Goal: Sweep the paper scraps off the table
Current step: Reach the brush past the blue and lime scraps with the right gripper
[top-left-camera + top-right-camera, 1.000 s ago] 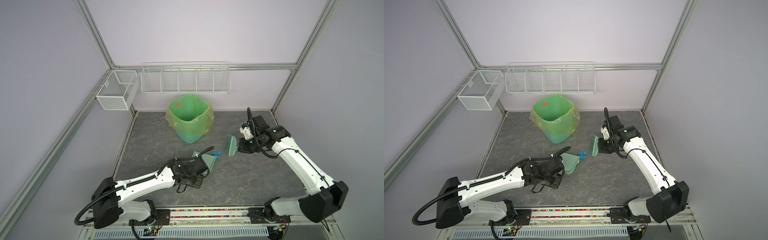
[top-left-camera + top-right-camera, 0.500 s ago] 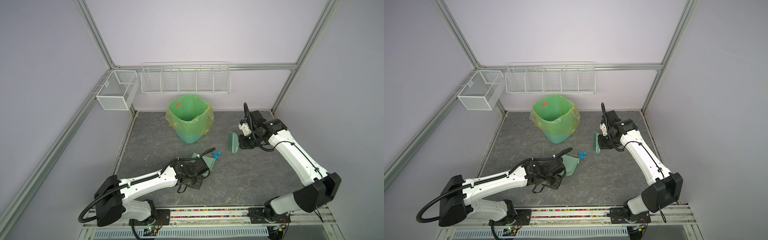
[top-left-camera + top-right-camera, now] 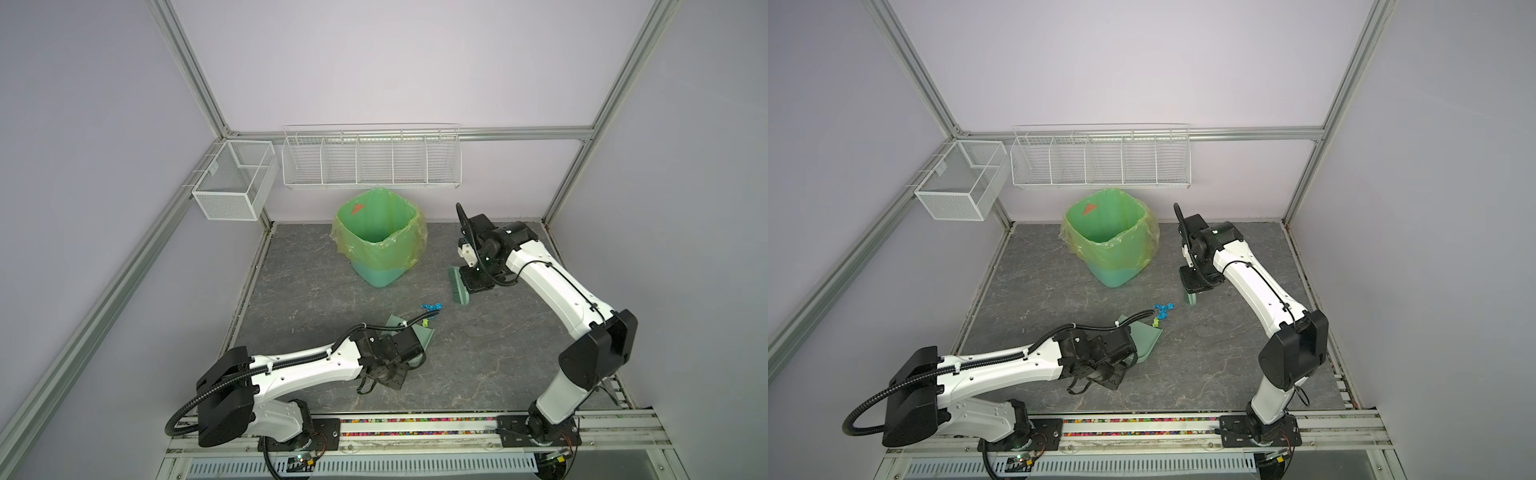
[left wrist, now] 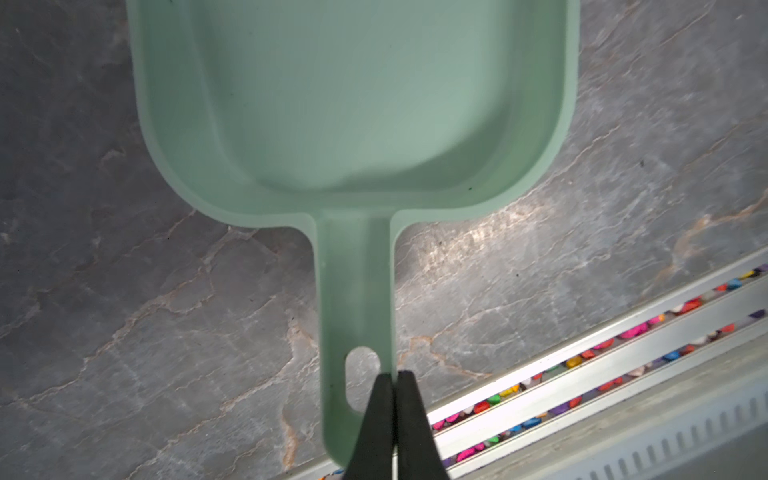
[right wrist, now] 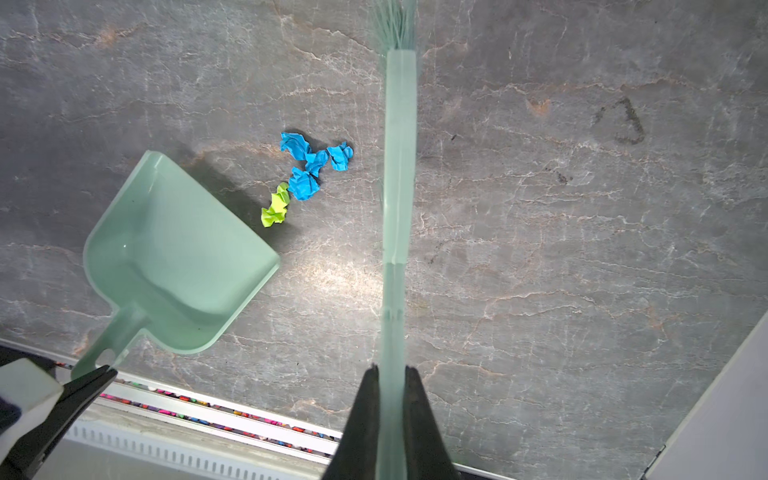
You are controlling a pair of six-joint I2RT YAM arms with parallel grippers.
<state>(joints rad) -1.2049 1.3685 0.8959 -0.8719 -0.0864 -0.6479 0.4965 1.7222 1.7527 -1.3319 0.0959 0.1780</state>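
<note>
My left gripper (image 4: 392, 380) is pinched tight on the handle end of the mint-green dustpan (image 4: 353, 104), the two black fingers (image 4: 380, 415) closed on its edge just beside the hanging hole. The pan sits low over the table (image 3: 478, 353) in front of my left arm, its open mouth turned toward the paper scraps (image 5: 305, 174). I cannot tell whether its lip touches the surface. My right gripper (image 5: 390, 374) is closed on the handle of the matching brush (image 5: 399, 166), which runs straight out from the jaws with its bristles at the far end. Whether those bristles meet the table is not clear from here. The scraps lie bunched together on the dark marbled top, between the dustpan's mouth and the brush: four bright blue wads touching or nearly touching one another, and one lime-green wad at the end of the bunch nearest the pan. All of them are on the table, outside the pan, the green one just off its front corner. In both top views the bunch shows near the middle of the table, and farther back stands a green bin (image 3: 380, 270) lined with a yellowish bag, apart from the scraps.
</note>
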